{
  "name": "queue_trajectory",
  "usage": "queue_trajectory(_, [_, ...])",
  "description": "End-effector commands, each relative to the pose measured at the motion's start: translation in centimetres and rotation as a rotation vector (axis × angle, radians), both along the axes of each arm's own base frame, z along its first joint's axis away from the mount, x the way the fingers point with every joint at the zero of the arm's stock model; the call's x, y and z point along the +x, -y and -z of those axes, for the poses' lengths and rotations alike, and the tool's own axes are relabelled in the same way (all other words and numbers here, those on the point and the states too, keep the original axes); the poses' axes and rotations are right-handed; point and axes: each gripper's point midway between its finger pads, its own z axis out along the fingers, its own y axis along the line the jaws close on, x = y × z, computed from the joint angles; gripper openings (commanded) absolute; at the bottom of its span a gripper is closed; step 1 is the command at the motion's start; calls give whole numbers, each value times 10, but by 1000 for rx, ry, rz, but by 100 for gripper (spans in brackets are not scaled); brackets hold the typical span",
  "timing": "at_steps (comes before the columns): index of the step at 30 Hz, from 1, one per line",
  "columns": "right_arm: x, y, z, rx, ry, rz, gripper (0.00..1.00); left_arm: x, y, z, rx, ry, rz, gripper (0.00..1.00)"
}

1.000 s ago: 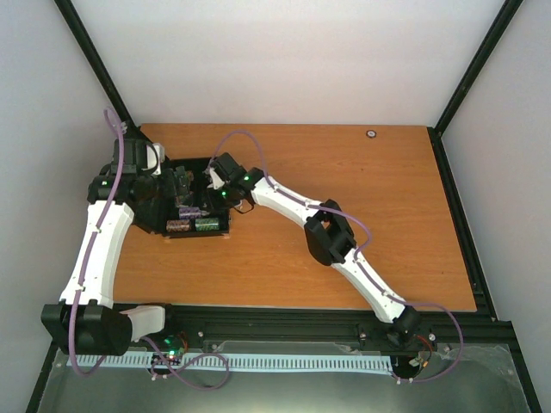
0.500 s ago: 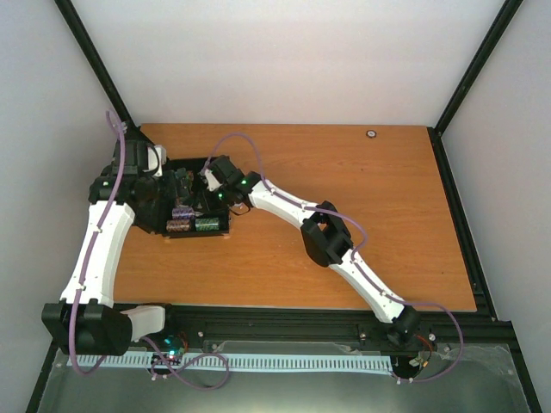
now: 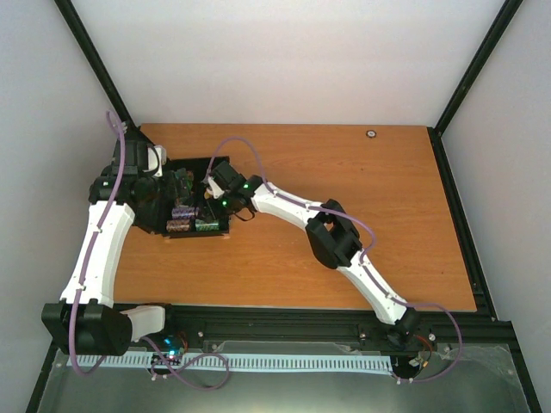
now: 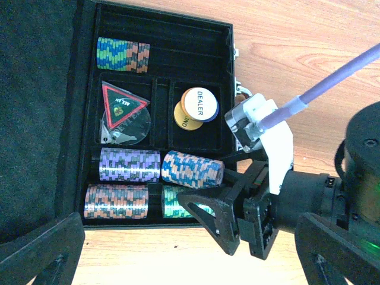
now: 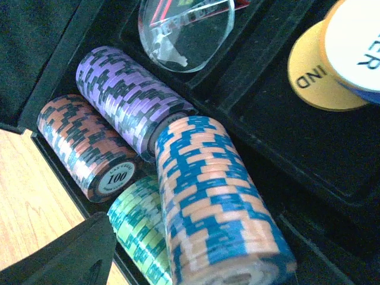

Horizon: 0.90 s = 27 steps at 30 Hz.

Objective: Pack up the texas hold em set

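The right gripper (image 4: 214, 184) hangs low over the near end of the case's tray. Its jaws are spread and hold nothing. The two fingers (image 5: 65, 255) seen from its wrist stand on either side of the blue-and-orange chip stack (image 5: 214, 208). The right arm stretches from the table's (image 3: 387, 172) near right edge, elbow raised mid-table and wrist over the tray's right rim.

The left gripper (image 4: 190, 255) hovers above, fingers wide apart and empty. Its arm runs up along the left edge.

The black case (image 3: 194, 194) lies open near the far left corner, with the lid flat to the left and the tray's long side running far-to-near. The blue-and-orange stack lies on its side across the tray, slightly skewed, one end meeting the purple stack (image 4: 129, 164). The dealer discs (image 4: 197, 107) and the triangular token (image 4: 122, 107) sit in the middle compartments.
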Motion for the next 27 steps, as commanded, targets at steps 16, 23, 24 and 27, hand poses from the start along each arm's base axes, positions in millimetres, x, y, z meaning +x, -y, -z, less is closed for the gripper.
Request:
queue_trajectory(16, [38, 84, -113, -160, 275, 173, 100, 10, -2, -24, 1, 57, -1, 100])
queue_trajectory(23, [130, 207, -131, -209, 246, 453, 100, 16, 4, -23, -27, 41, 20, 100])
queue_trajectory(24, [145, 229, -129, -227, 242, 499, 100, 16, 4, -23, -26, 43, 19, 100])
queue_trajectory(27, [184, 288, -126, -280, 259, 617, 100, 16, 3, -24, -18, 50, 24, 100])
